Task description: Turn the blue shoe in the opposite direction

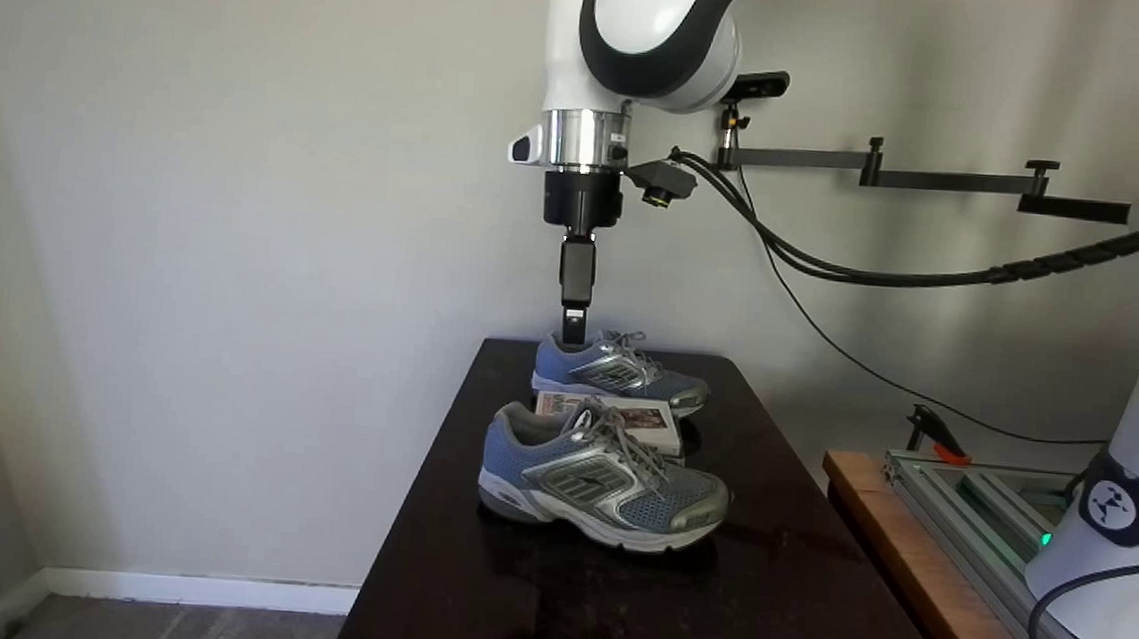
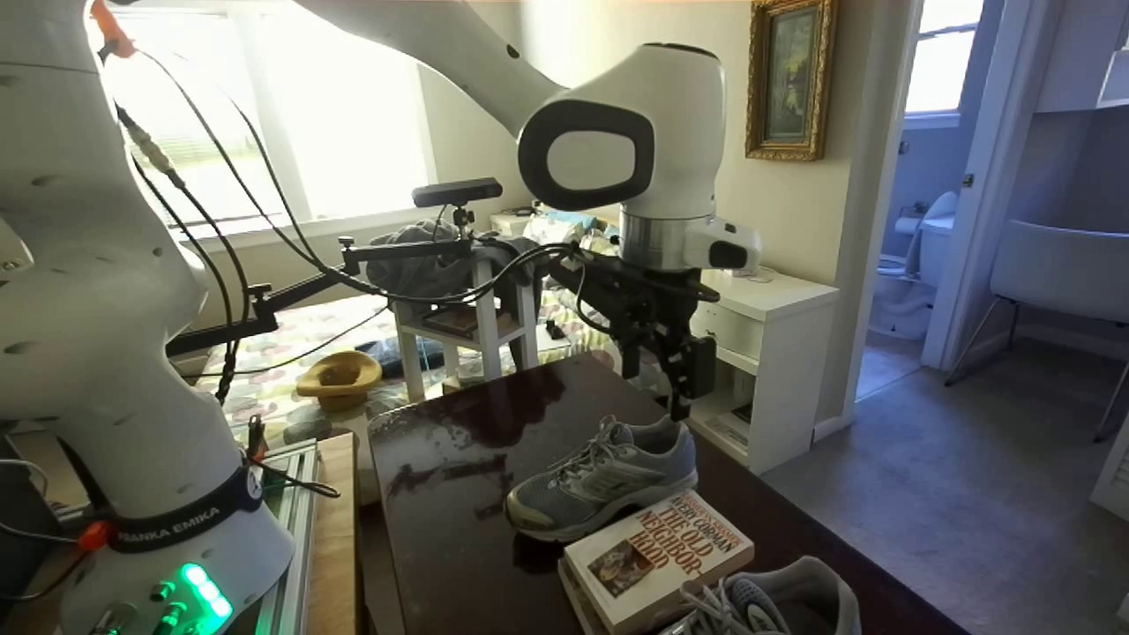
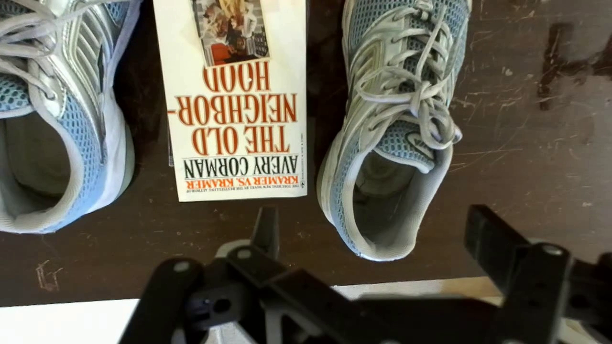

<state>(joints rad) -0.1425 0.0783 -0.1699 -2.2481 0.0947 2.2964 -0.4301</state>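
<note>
Released and aimed straight down, my end effector (image 3: 372, 228) has its fingers (image 3: 497, 243) spread wide. My arm (image 2: 675, 97) arches out from its base (image 1: 1109, 628) over the worktop (image 1: 811, 597), the wrist (image 1: 582, 140) hanging vertical. There the blue shoe (image 2: 609, 481) rests upright, toe toward my base; in the wrist view one finger stands to each side of its heel, with a gap at both. Its mate (image 1: 604, 477) sits upright, facing the same way. Between the two lies a paperback (image 3: 234, 119).
</note>
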